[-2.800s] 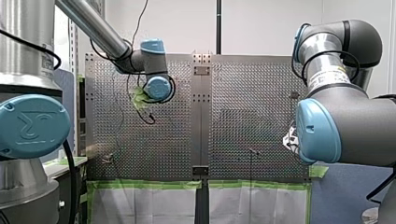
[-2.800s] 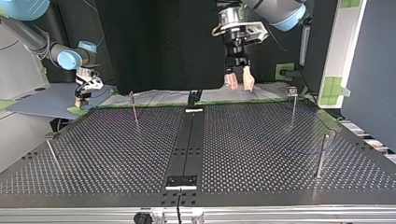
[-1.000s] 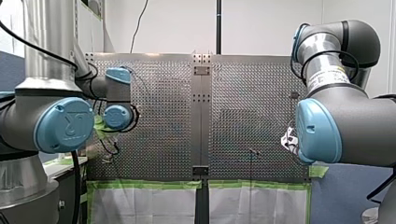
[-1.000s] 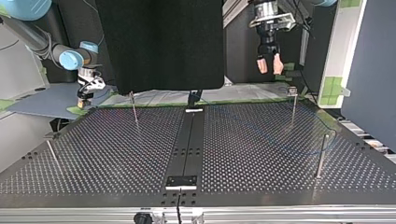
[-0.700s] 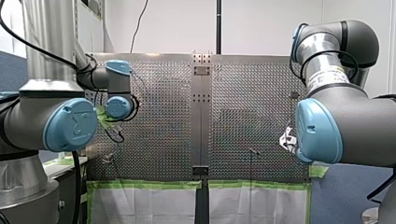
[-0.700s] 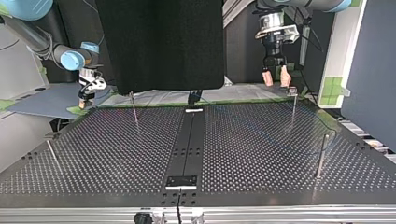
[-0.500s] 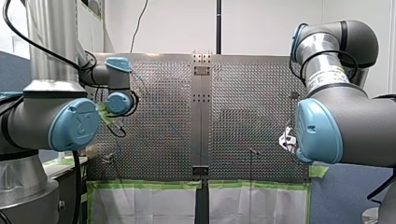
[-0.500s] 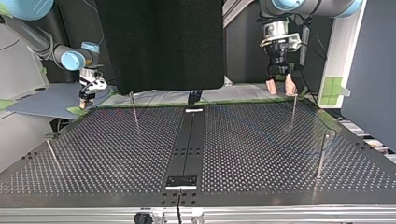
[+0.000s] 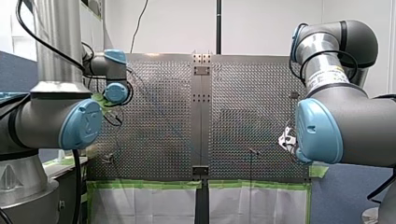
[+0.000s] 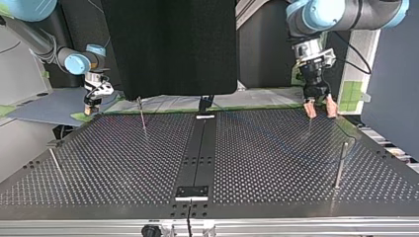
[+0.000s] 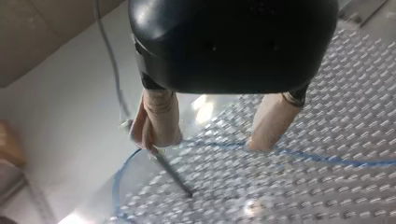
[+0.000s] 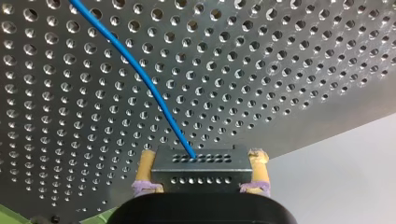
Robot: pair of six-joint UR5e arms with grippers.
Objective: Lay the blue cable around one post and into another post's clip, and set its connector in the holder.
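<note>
Both claws hang downward: left claw (image 10: pixel 320 112) spread over post (image 10: pixel 310 126), right claw (image 12: pixel 202 156) clamping connector (image 12: pixel 201 171).

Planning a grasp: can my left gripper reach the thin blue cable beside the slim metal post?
Probably yes: left gripper open over the thin blue cable, slim metal post beside one finger.

Worktop (image 10: pixel 99 163), top view: we count posts at far left (image 10: pixel 54 160), rear left (image 10: pixel 142 116), rear right (image 10: pixel 310 124) and near right (image 10: pixel 339 165). The cable (image 10: pixel 276 143) lies on the right half, curving beside the rear-right post. Our left gripper (image 10: pixel 320 111) hangs over that post. The connector (image 12: pixel 198 171) sits between our right gripper's (image 12: pixel 201 159) jaws.
</note>
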